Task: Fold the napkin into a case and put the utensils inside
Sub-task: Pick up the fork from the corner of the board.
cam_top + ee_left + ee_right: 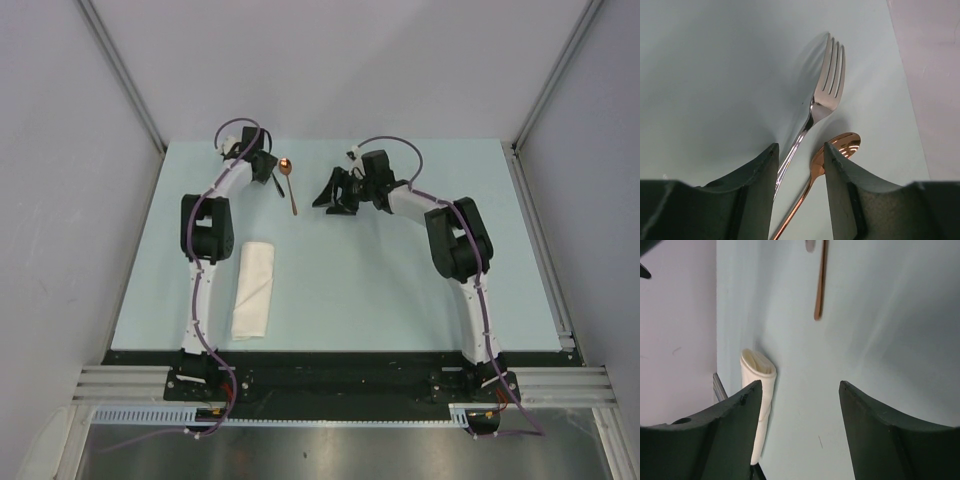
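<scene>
Left end effector (801, 147) half-open astride fork (830, 80) and spoon (842, 146) handles (right end effector (800, 386) gapes empty).

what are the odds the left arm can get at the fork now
Probably yes: the left gripper straddles the fork handle, jaws apart; the copper spoon handle lies between them too.

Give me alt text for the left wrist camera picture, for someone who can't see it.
A silver metal fork and a slim copper-orange spoon lie side by side on a pale green table, their handles running between the dark, parted jaws of the left gripper. The fork's tines point away.
</scene>
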### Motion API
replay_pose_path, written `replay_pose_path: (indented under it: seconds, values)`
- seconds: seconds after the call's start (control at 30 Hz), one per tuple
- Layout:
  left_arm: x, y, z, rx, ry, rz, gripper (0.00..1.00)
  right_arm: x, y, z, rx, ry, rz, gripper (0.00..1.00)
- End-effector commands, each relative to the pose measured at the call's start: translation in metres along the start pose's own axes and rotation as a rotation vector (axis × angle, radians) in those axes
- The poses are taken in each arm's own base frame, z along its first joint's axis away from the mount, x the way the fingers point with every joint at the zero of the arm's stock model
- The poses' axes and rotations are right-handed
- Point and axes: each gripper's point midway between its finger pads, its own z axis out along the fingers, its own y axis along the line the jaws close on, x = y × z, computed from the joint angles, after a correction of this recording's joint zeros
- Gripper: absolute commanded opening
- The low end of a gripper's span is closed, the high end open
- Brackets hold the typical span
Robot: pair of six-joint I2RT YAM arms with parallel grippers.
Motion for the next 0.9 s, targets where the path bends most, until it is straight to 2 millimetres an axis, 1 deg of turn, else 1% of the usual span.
replay_pose_path:
  seconds: [0.0,0.03,0.07,0.1,0.13,0.17,0.2,0.23,0.27,0.37,0.4,0.43,0.47,0.5,0.53,0.57,0.6,0.63,0.67,0.7,0.73,0.77,0.8,0.83,0.87]
  values:
    - [0.007,0.05,0.007,-0.191,0.024,0.01,0.48,-0.021,0.012,0.013,-0.012,-0.02,-0.006,0.67]
    - [0.006,0.054,0.006,-0.212,0.023,0.02,0.48,-0.024,0.014,0.012,-0.018,-0.027,-0.004,0.67]
    - [0.004,0.05,0.004,-0.206,0.025,0.029,0.48,-0.027,0.017,0.011,-0.026,-0.04,-0.006,0.67]
    - [0.008,0.055,0.009,-0.219,0.036,0.047,0.47,-0.03,0.022,0.007,-0.036,-0.052,-0.005,0.67]
    - [0.008,0.053,0.01,-0.222,0.038,0.054,0.42,-0.027,0.018,0.005,-0.031,-0.047,0.01,0.67]
    - [0.003,0.045,0.006,-0.22,0.032,0.061,0.41,-0.032,0.024,0.004,-0.055,-0.071,0.0,0.67]
    - [0.006,0.048,0.008,-0.229,0.036,0.075,0.39,-0.035,0.03,-0.001,-0.065,-0.083,-0.008,0.67]
    - [0.004,0.043,0.007,-0.215,0.027,0.076,0.39,-0.035,0.031,-0.002,-0.067,-0.087,-0.01,0.67]
    - [0.008,0.046,0.009,-0.211,0.034,0.084,0.38,-0.034,0.029,-0.002,-0.064,-0.089,-0.015,0.67]
    - [0.004,0.046,0.007,-0.212,0.013,0.125,0.36,-0.031,0.024,-0.004,-0.067,-0.074,0.0,0.66]
    - [0.005,0.046,0.007,-0.212,0.005,0.155,0.37,-0.029,0.023,-0.005,-0.069,-0.069,0.006,0.66]
    - [0.006,0.046,0.007,-0.216,0.004,0.177,0.37,-0.031,0.026,-0.01,-0.075,-0.079,0.001,0.66]
    - [0.006,0.043,0.008,-0.206,0.005,0.191,0.38,-0.033,0.026,-0.013,-0.084,-0.092,-0.005,0.66]
    - [0.011,0.039,0.008,-0.186,0.025,0.227,0.37,-0.028,0.021,-0.014,-0.079,-0.085,0.011,0.66]
    - [0.013,0.032,0.008,-0.155,0.024,0.249,0.36,-0.03,0.024,-0.018,-0.086,-0.094,0.006,0.66]
    - [0.013,0.028,0.006,-0.144,0.022,0.273,0.36,-0.031,0.024,-0.022,-0.09,-0.101,0.004,0.66]
    - [0.014,0.024,0.003,-0.132,0.015,0.336,0.38,-0.027,0.021,-0.022,-0.089,-0.093,0.01,0.66]
    - [0.014,0.019,0.001,-0.121,0.007,0.368,0.39,-0.027,0.02,-0.025,-0.089,-0.095,0.015,0.66]
    - [0.013,0.015,-0.004,-0.119,-0.007,0.394,0.4,-0.03,0.023,-0.03,-0.099,-0.106,0.007,0.66]
    - [0.012,0.014,-0.008,-0.13,-0.016,0.428,0.41,-0.026,0.021,-0.032,-0.102,-0.099,0.015,0.65]
    - [0.01,0.018,-0.012,-0.157,-0.031,0.446,0.41,-0.026,0.02,-0.035,-0.103,-0.101,0.02,0.65]
    - [0.012,0.023,-0.012,-0.168,-0.026,0.466,0.41,-0.03,0.028,-0.041,-0.117,-0.118,0.004,0.65]
    - [0.013,0.018,-0.017,-0.151,-0.029,0.511,0.41,-0.03,0.027,-0.045,-0.115,-0.122,0.005,0.65]
    - [0.016,0.017,-0.016,-0.142,-0.02,0.535,0.42,-0.028,0.026,-0.048,-0.113,-0.124,0.009,0.65]
    - [0.013,0.008,-0.019,-0.124,-0.032,0.559,0.42,-0.029,0.025,-0.05,-0.115,-0.132,0.005,0.65]
